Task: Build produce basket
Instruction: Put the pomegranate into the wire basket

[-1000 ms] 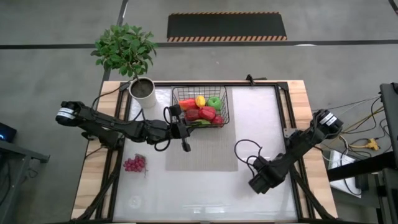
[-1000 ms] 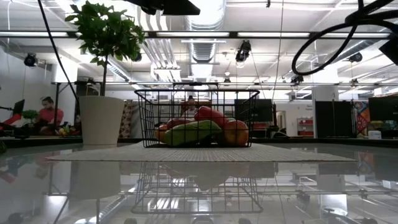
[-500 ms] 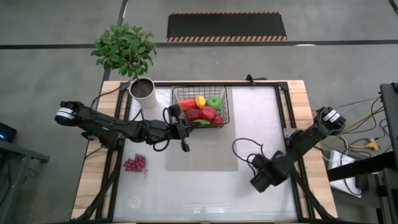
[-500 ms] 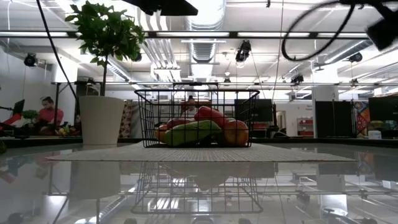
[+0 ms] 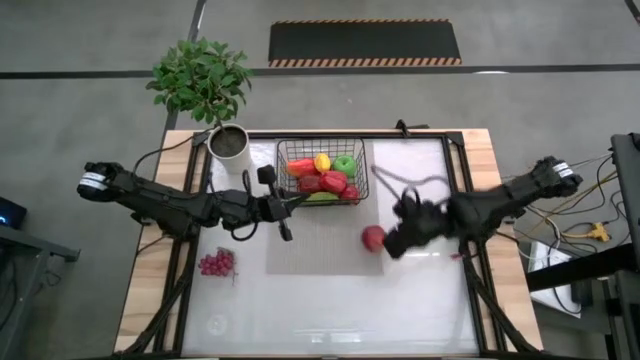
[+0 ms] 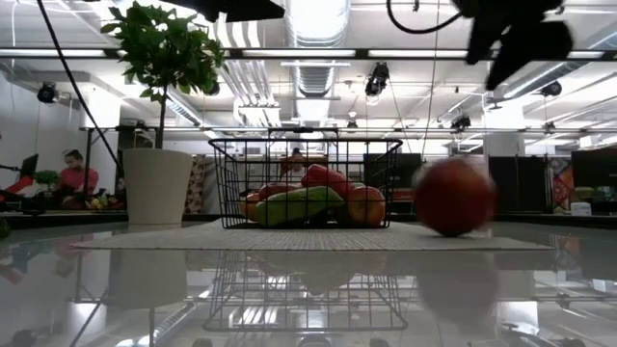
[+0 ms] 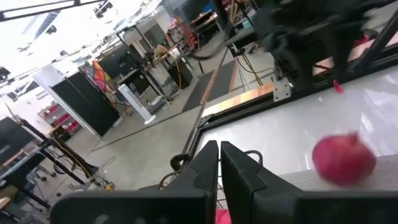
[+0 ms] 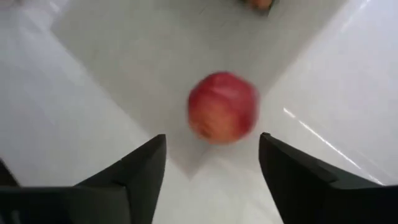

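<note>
High view: we logged the basket [image 5: 322, 171] on the grey mat [image 5: 325, 245] at the counter's [image 5: 430, 310] far side, holding red, yellow and green produce [image 5: 324, 175]. A red apple [image 5: 373, 238] lay at the mat's right edge; grapes [image 5: 216, 263] sat on the counter, well left. Right gripper [image 5: 398, 240] was just beside the apple, jaws spread, holding nothing. Left gripper [image 5: 284, 228] hung near the basket's front-left corner, jaws pressed together, empty.
</note>
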